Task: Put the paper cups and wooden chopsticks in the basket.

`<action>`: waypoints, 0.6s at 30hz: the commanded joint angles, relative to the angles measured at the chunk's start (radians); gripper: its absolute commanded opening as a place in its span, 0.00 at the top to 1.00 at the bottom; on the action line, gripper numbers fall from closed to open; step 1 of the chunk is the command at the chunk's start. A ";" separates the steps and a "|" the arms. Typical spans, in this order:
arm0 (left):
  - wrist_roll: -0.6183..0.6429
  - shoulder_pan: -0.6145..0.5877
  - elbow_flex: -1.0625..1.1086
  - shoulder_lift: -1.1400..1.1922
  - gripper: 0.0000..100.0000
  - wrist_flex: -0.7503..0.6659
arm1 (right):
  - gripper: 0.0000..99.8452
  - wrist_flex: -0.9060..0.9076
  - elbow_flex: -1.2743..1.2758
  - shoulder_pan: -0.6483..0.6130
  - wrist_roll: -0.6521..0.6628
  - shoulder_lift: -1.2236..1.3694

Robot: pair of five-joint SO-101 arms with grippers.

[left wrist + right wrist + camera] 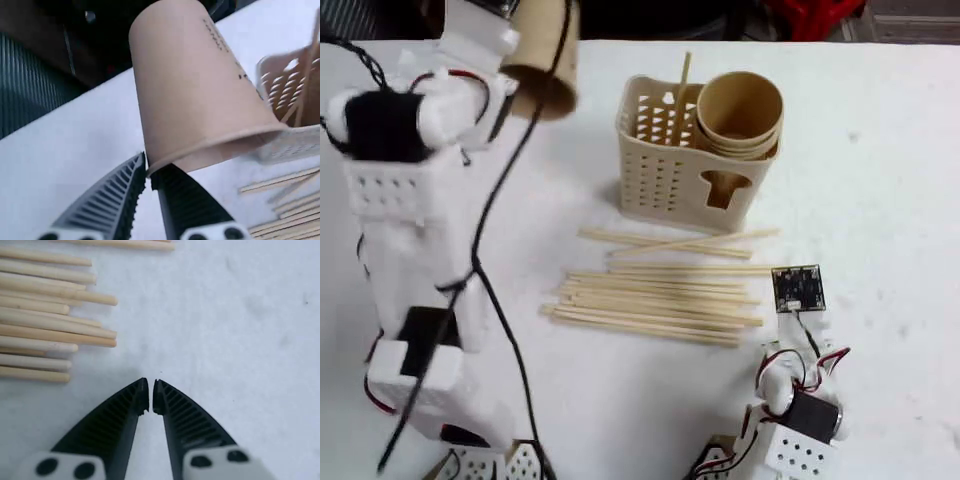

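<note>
Pincers | left pincer point(148, 167) grips paper cup point(195, 85) rim | right pincer point(150, 383) closed

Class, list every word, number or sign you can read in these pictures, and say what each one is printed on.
Paper cup in the left gripper: dark print runs up its side, too blurred and tilted to read.
Small dark board beside the chopsticks: no legible marking.
Basket and chopsticks: no print on them.
Nothing here can be quoted.
</note>
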 commanded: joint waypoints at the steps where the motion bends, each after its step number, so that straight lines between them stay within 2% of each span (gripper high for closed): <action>1: 0.044 0.209 -0.080 -0.084 0.98 0.006 | 0.97 0.005 0.005 0.007 0.008 -0.010; 4: 0.044 0.340 -0.078 -0.111 0.98 0.005 | 0.97 0.005 0.005 0.007 0.008 -0.010; 8: 0.057 0.440 -0.078 -0.079 0.98 0.002 | 0.97 0.005 0.005 0.007 0.008 -0.010; 18: 0.072 0.461 -0.089 0.096 0.97 -0.055 | 0.97 0.005 0.005 0.007 0.008 -0.010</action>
